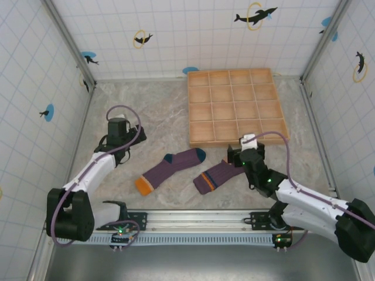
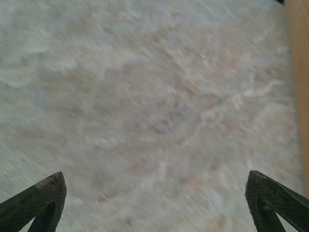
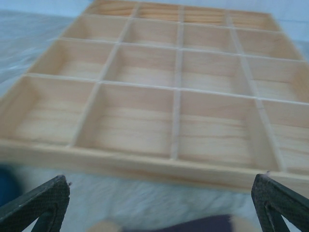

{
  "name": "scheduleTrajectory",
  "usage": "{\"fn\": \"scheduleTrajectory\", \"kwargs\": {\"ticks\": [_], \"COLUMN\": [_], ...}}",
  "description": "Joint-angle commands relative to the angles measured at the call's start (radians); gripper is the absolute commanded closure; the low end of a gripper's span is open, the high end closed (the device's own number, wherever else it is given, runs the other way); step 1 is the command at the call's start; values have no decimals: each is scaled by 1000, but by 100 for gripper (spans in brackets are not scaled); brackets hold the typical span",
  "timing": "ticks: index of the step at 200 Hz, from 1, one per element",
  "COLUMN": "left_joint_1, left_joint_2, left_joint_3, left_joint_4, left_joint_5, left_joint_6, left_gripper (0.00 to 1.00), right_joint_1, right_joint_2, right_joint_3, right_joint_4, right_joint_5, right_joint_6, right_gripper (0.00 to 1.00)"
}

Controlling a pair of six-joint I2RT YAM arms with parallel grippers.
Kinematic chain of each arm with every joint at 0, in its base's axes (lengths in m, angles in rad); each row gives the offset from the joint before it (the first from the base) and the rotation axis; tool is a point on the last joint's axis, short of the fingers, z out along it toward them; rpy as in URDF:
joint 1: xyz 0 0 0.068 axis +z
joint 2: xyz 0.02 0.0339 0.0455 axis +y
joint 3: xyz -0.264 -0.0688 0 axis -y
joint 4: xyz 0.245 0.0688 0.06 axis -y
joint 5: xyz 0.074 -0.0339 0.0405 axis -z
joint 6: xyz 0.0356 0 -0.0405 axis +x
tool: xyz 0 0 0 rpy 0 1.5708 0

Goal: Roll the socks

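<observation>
My left tool (image 1: 124, 140) hangs over bare bench (image 1: 146, 105) on the left side, its fingers spread wide and nothing between them. From its wrist, the two dark fingertips (image 2: 46, 193) sit at the lower corners with only blurred marbled surface between and beyond them. A strip of the wooden tray (image 2: 299, 72) shows along the right edge. My right tool (image 1: 241, 155) is released as well, jaws wide apart and gripping nothing, hovering just near of the tray's near edge. Its wrist view looks into the tray's open compartments, and a sliver of purple sock lies low between its fingertips (image 3: 46, 198). They do not touch the fabric. The two socks lie flat and unrolled on the bench between my arms, close together but apart. The left sock (image 1: 170, 170) is purple with an orange cuff at its near-left end and a teal toe at its far-right end. The right sock (image 1: 215, 175) is purple with an orange band, its far end reaching up under my right tool. The tray (image 1: 234, 105) sits at the far right of the bench.
</observation>
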Motion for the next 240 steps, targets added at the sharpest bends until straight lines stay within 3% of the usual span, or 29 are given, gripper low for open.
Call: {"fn": "scheduleTrajectory", "kwargs": {"ticks": [1, 37, 98, 132, 172, 240], "left_joint_1": [-65, -130, -346, -420, -436, -436], "left_joint_2": [-52, -87, -127, -101, -80, -25], "left_joint_3": [56, 38, 3, -3, -13, -1], "left_joint_4": [-180, -227, -227, -190, -154, -124], "left_joint_5": [65, 214, 221, 209, 225, 276], "left_joint_6": [-116, -261, -457, -510, -525, -523], "left_gripper": [5, 9, 7, 7, 8, 7], "right_joint_1": [152, 371, 649, 684, 695, 706], "right_joint_2": [15, 133, 205, 231, 350, 515], "right_joint_3": [52, 126, 92, 45, 59, 85], "right_joint_4": [-178, -276, -222, -120, -38, 72], "right_joint_5": [78, 136, 48, 5, 24, 71], "right_joint_6": [130, 119, 18, 2, -34, -105], "right_gripper": [0, 2, 19, 30, 41, 40]}}
